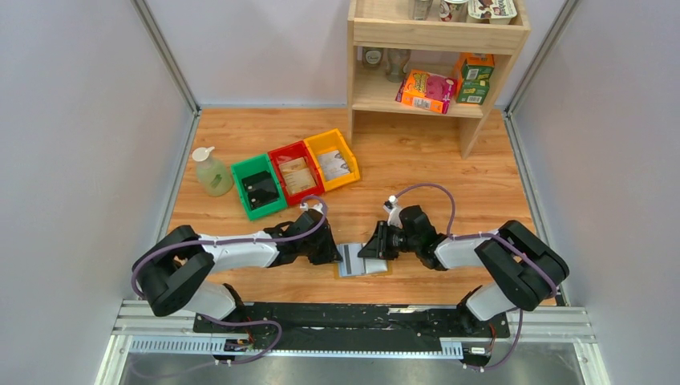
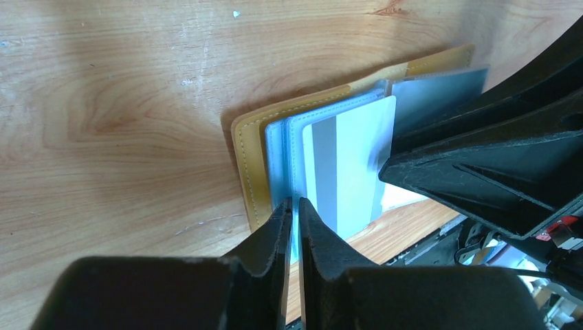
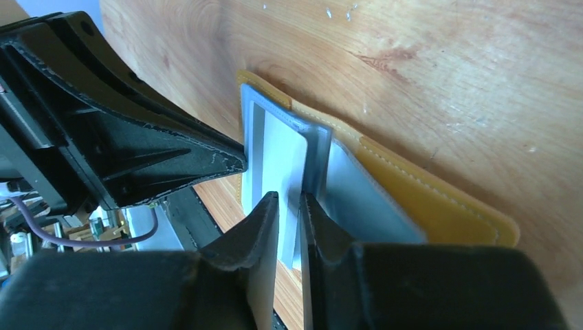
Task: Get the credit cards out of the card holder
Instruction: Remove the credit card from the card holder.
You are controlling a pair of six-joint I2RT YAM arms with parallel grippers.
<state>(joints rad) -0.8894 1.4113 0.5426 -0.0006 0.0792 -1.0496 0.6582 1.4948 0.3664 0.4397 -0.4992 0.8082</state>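
The mustard-yellow card holder (image 1: 366, 269) lies open on the wood near the table's front edge, its pale blue-grey pockets facing up. A whitish credit card (image 1: 350, 261) with a dark stripe sticks out of a pocket. My left gripper (image 1: 334, 254) comes in from the left. In the left wrist view this gripper (image 2: 294, 205) is shut on the blue-grey pocket edge of the card holder (image 2: 247, 165), beside the credit card (image 2: 350, 158). My right gripper (image 1: 371, 250) meets it from the right. Its jaws (image 3: 289, 199) stand a narrow gap apart over the edge of the credit card (image 3: 278, 151). Whether they pinch it is unclear.
Green (image 1: 258, 186), red (image 1: 294, 172) and yellow (image 1: 333, 159) bins sit in a row behind the left arm. A soap bottle (image 1: 211, 171) stands to their left. A wooden shelf (image 1: 437, 104) with boxes stands at the back right. The two grippers nearly touch.
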